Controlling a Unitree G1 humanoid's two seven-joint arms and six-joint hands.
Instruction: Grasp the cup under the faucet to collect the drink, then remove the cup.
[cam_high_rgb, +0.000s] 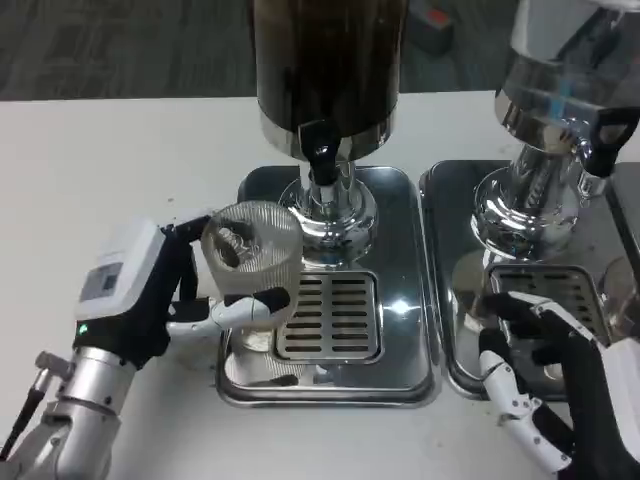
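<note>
The left hand (150, 290), at the lower left of the frame, grips the cup (252, 265): its fingers (240, 308) wrap across the cup's near side while the white back of the hand lies to the cup's left. The cup is clear and ribbed, tilted with its mouth toward the camera, and it hangs over the left edge of the tray (405, 375), partly above the slotted grille (330, 315). It lies just left of and below the faucet (320, 160), not directly beneath it. The dark dispenser (325, 70) stands on a chrome base at the back of the tray, just beside the cup's upper right. Open tabletop (100, 160) stretches across the upper left, well clear of the tray's raised rim. At the right of the frame a second tray (445, 200) carries another dispenser (560, 90), the two trays nearly touching. The right hand (550, 390), at the lower right, holds nothing, its fingers spread over the near edge of that second tray.
</note>
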